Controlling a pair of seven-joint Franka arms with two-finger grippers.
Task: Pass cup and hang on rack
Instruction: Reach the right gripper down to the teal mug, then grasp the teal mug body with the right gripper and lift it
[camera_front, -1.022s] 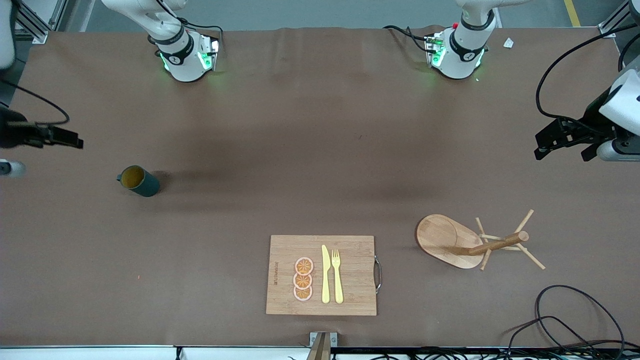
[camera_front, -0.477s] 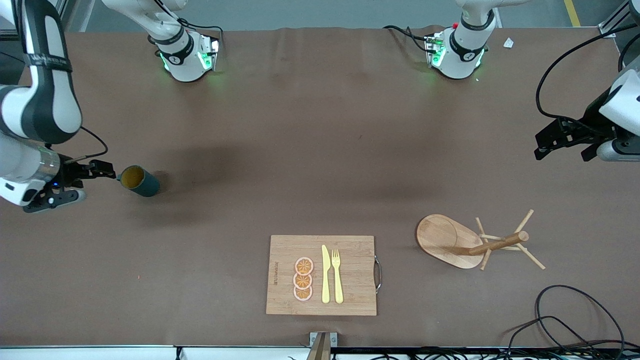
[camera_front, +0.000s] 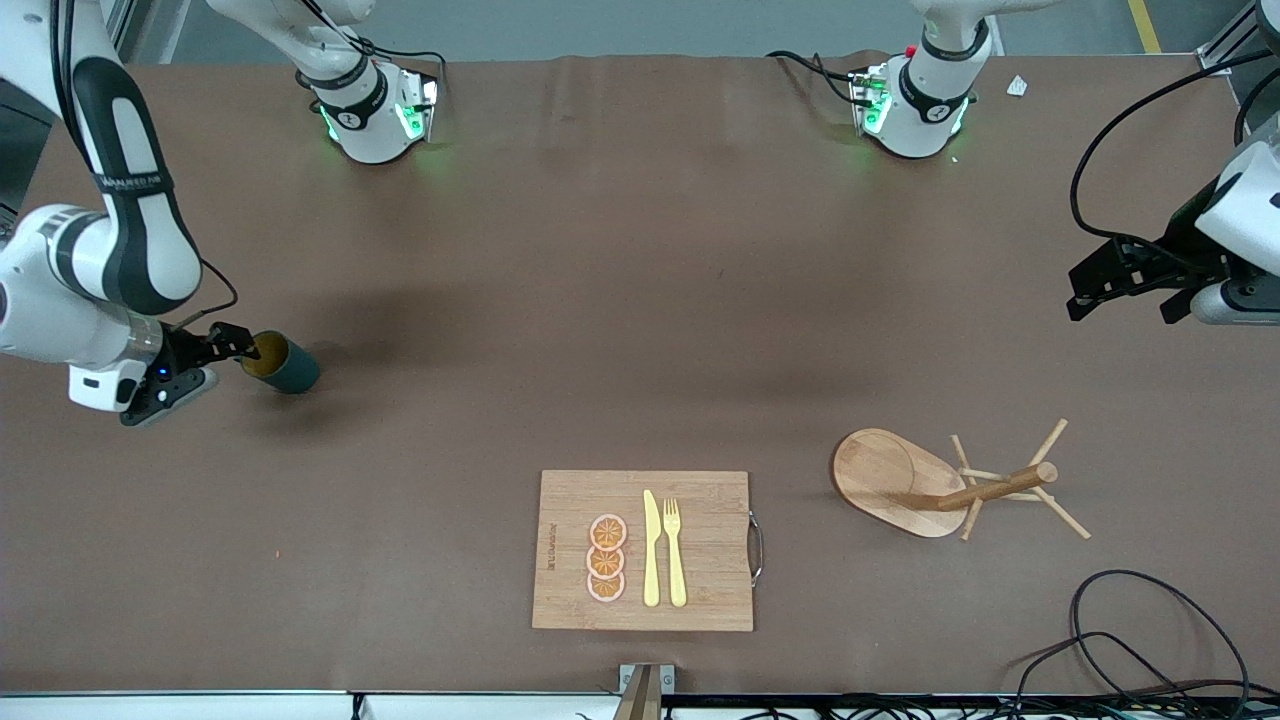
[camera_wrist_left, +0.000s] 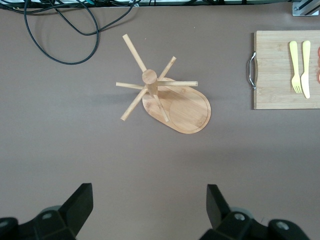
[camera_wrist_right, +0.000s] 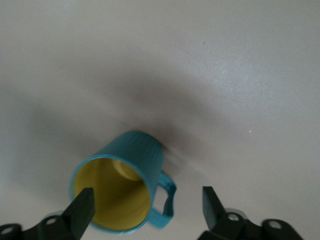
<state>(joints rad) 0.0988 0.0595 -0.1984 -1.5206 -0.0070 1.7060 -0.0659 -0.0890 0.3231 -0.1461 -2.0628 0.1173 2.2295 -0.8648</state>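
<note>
One cup (camera_front: 283, 364), dark teal outside and mustard yellow inside, was seen standing on the brown worktop (camera_front: 620, 300) toward the right arm's end, with its small loop handle (camera_wrist_right: 167, 197) shown clearly in the right wrist view. The right hand (camera_front: 228, 344) was placed at the cup's rim, and in the right wrist view its fingers (camera_wrist_right: 82, 207) were seen spread apart, the cup's mouth and handle lying between them; whether the cup was touched could not be told. The rack (camera_front: 960, 482), a light wooden mug tree with an oval base, a round post and thin angled pegs, was found well apart from the cup, toward the left arm's end of the worktop and nearer to the front camera. The left hand (camera_front: 1125, 285) was held waiting above the worktop at that end, its fingers (camera_wrist_left: 80, 205) spread wide with nothing between them, and the rack (camera_wrist_left: 167, 97) was shown below it in the left wrist view. Between cup and rack, nearest the front camera, a bamboo cutting board (camera_front: 700, 550) was laid, on which three orange slices (camera_front: 606, 558), a yellow knife (camera_front: 651, 548) and a yellow fork (camera_front: 675, 550) were set. Black cables (camera_front: 1150, 640) were coiled near the worktop's corner by the rack.
</note>
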